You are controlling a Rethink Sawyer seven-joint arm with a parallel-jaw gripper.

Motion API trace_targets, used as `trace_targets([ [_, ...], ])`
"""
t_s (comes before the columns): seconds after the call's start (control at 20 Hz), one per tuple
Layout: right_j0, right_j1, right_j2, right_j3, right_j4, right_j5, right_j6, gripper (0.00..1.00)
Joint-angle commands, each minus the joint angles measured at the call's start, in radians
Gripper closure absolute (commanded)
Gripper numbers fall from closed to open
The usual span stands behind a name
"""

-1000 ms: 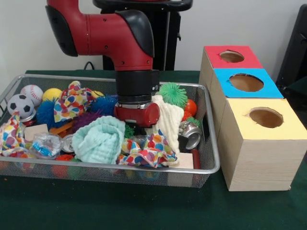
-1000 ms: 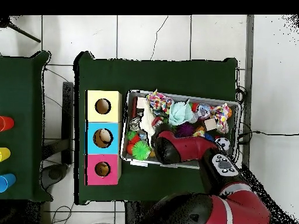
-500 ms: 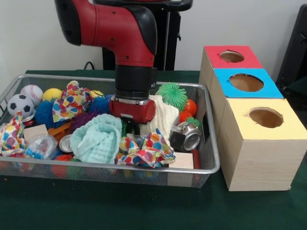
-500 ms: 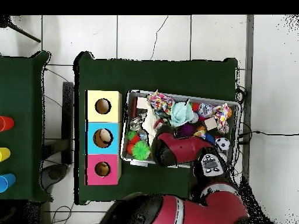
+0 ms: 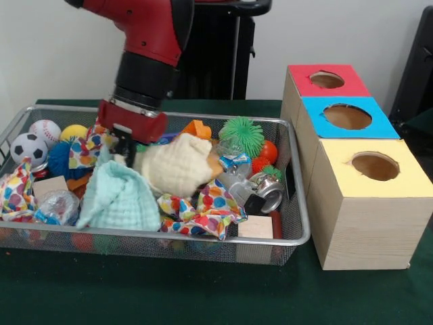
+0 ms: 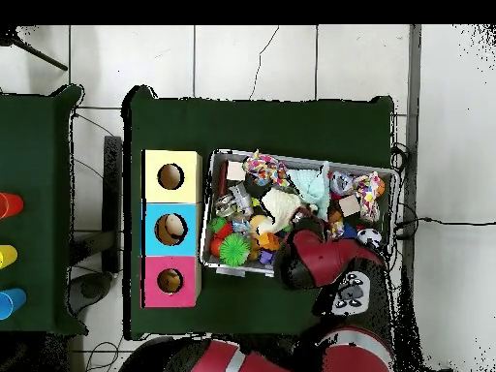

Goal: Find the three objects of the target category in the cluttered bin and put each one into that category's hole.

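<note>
My gripper [image 5: 124, 150] hangs low in the wire bin [image 5: 298, 203], left of centre, under the red and black arm [image 6: 325, 260]. A mint cloth [image 5: 118, 196] rises to a peak right below it. A cream cloth [image 5: 177, 169] is bunched against its right side. Where the two cloths meet the gripper is hidden, so a hold on either does not show. In the overhead view the arm covers the gripper; the cream cloth [image 6: 281, 205] and mint cloth [image 6: 308, 184] lie beside it. Three boxes with holes stand to the right: yellow [image 5: 372, 203], blue [image 5: 380, 125], red [image 5: 304, 73].
The bin also holds a green spiky ball [image 5: 243, 134], a crushed can [image 5: 267, 193], a spotted cloth [image 5: 206, 210], a wood block [image 5: 256, 227], a soccer ball [image 5: 28, 149], a baseball [image 5: 44, 132] and an orange piece [image 5: 197, 128]. Green table [image 5: 203, 291] surrounds it.
The arm has swung left across the bin and risen a little. The cream cloth came left with it and bunched up. The mint cloth shifted left and now stands in a peak.
</note>
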Motion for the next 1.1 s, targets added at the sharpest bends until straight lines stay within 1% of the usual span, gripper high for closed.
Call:
trace_targets([
  [0.05,-0.045,0.010,-0.145,-0.052,-0.068,0.150,-0.083,1.00],
  [0.1,-0.038,0.018,-0.163,-0.056,-0.066,0.148,-0.075,1.00],
  [0.4,-0.055,0.057,-0.192,-0.077,-0.079,0.103,-0.061,1.00],
  [0.55,-0.081,0.059,-0.161,-0.077,-0.089,0.093,-0.062,1.00],
  [0.65,-0.108,0.048,-0.115,-0.071,-0.103,0.100,-0.070,1.00],
  [0.8,-0.161,0.034,-0.026,-0.054,-0.122,0.109,-0.073,1.00],
  [0.9,-0.225,0.014,0.071,-0.026,-0.144,0.132,-0.084,1.00],
  [1.05,-0.224,0.013,0.087,-0.009,-0.140,0.138,-0.071,1.00],
  [1.1,-0.208,0.019,0.073,-0.002,-0.128,0.136,-0.056,1.00],
])
